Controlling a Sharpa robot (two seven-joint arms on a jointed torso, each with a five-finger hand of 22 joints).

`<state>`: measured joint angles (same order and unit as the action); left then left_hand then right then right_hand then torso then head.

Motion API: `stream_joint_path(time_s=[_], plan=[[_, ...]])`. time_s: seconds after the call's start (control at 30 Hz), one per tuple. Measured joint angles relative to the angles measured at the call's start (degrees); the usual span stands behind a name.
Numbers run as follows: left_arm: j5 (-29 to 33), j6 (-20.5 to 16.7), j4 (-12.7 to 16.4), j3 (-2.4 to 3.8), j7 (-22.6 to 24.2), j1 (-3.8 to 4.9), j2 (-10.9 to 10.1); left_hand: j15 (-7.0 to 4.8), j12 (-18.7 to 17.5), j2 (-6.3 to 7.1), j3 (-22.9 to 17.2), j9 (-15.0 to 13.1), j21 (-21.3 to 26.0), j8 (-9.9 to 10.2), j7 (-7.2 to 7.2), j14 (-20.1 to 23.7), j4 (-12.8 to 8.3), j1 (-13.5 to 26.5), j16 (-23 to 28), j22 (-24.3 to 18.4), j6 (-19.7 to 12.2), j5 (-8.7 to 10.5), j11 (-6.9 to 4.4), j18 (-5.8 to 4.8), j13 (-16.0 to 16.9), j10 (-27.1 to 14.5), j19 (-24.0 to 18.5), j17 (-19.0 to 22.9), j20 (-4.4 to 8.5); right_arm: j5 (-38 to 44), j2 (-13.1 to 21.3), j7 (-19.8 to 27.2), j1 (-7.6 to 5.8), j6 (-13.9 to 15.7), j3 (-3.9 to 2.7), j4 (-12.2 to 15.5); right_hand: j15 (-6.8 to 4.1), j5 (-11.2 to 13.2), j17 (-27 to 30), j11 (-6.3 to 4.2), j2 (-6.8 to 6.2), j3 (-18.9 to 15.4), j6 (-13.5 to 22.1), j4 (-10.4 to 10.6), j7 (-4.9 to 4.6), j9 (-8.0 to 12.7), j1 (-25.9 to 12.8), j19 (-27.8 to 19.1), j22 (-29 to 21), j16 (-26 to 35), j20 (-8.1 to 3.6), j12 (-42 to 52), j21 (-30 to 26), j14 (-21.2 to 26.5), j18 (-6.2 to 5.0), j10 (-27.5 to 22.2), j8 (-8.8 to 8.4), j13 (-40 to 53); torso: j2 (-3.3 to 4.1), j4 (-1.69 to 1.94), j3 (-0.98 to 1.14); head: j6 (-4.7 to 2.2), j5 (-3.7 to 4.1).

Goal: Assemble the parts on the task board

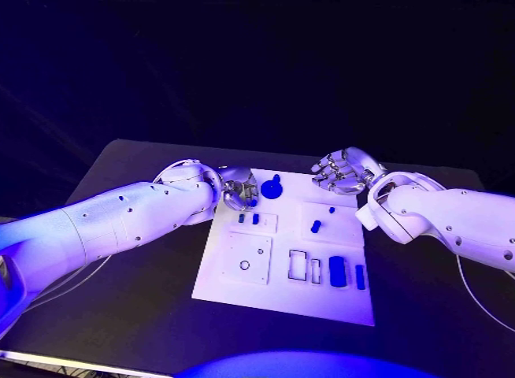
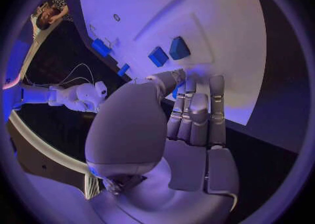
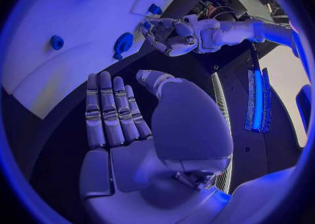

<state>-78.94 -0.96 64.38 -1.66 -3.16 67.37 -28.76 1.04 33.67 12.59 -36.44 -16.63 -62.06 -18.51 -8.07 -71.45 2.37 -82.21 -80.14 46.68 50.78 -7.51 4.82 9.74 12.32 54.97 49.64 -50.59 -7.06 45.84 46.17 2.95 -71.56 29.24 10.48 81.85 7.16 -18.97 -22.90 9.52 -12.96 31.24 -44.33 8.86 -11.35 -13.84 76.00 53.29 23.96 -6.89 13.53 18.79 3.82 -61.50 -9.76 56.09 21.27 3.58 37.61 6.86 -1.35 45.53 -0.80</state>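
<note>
we see the flat white rectangular task board (image 1: 283, 272) lying in the middle of the black table (image 1: 133, 315), with both arms reaching to its far edge. our silver left hand (image 1: 237, 189) sits at the board's far left corner, just beside a large round blue part with a stem (image 1: 272, 187). in the left wrist view the fingers (image 2: 197, 114) lie partly curled, one bent more than the others, over the board's edge, with a sliver of blue showing between the thumb and the fingers. it may be the end of a pinch, but we cannot tell whether anything is held there.

our silver right hand (image 1: 344, 171) hovers past the far right corner, touching nothing. in its own wrist view the fingers (image 3: 108, 111) are stretched out flat and close together, thumb apart, so it holds nothing; we judge it is waiting clear so the left can work.

the other parts are spread on the board: two small blue blocks (image 1: 249, 218) near the left hand, a small blue peg (image 1: 316, 227) on the raised square plate, and a long blue rounded bar (image 1: 337, 271) beside a thin blue strip (image 1: 360, 276) next to the open rectangular slots (image 1: 303, 266). those slots are still unfilled, so we reckon the assembly is at an early stage.
</note>
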Motion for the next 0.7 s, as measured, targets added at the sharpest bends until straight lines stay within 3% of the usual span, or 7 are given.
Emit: stream_joint_path(time_s=[0.53, 0.6, 0.7], plan=[[0.09, 0.1, -0.15, 0.0, -0.58, -0.01, -1.45, 0.21, 0.49, 0.61, 0.0, 0.5, 0.46, 3.34, 0.8, 0.63, 0.0, 0.61, 0.0, -0.43, -4.12, 0.0, 0.1, 0.0, 1.39, -0.91, 0.0, 0.83, 0.0, 0.08, 0.1, -0.15, 0.02, -0.48, 0.0, -0.27, 0.21, 0.0, 0.3, 0.06, 0.0, -0.02, -0.02, -0.02, -0.02, 0.18, 0.0, -0.2, -0.49, 0.28, 0.21, -1.21, 0.0, 0.21, 0.0, -0.06, -0.46, 0.0, -0.01, -0.03, 0.04, -0.07, 0.02], [0.11, 0.08, -0.14, 0.0, -0.65, -0.01, -1.98, 0.21, 0.49, 0.61, 0.0, 0.64, 0.7, 3.73, 0.91, 0.63, 0.0, 0.61, 0.01, -0.44, -4.66, 0.0, 0.1, 0.0, 1.51, -0.91, 0.0, 0.92, 0.0, 0.27, 0.18, -0.22, 0.02, -0.78, 0.0, -0.46, -0.44, 0.0, 0.03, 0.09, 0.0, -0.28, -0.74, -0.99, -0.11, 0.33, 0.0, 1.07, -0.41, -0.96, -0.35, -1.78, 0.91, -2.18, 0.0, -0.09, -0.89, 0.0, -0.01, -0.04, 0.04, -0.07, 0.09], [0.29, -0.13, 0.08, 0.06, -0.68, -0.02, -2.92, 0.2, 0.49, 0.61, 0.0, 0.71, 0.7, 3.99, 1.01, 0.62, 0.0, 0.61, 0.01, -0.44, -5.11, 0.0, 0.1, 0.0, 1.61, -0.91, 0.0, 1.03, 0.0, 0.82, 0.41, -0.42, 0.02, -1.36, 0.0, -0.76, -2.51, 0.0, -1.74, -1.3, 0.13, -0.91, -1.99, -3.04, -0.3, 0.49, 1.49, 6.1, 1.46, -4.44, -2.43, -2.12, 4.43, -8.58, 0.0, 1.42, -1.11, 0.0, -0.02, -0.04, 0.04, -0.07, 0.2]])
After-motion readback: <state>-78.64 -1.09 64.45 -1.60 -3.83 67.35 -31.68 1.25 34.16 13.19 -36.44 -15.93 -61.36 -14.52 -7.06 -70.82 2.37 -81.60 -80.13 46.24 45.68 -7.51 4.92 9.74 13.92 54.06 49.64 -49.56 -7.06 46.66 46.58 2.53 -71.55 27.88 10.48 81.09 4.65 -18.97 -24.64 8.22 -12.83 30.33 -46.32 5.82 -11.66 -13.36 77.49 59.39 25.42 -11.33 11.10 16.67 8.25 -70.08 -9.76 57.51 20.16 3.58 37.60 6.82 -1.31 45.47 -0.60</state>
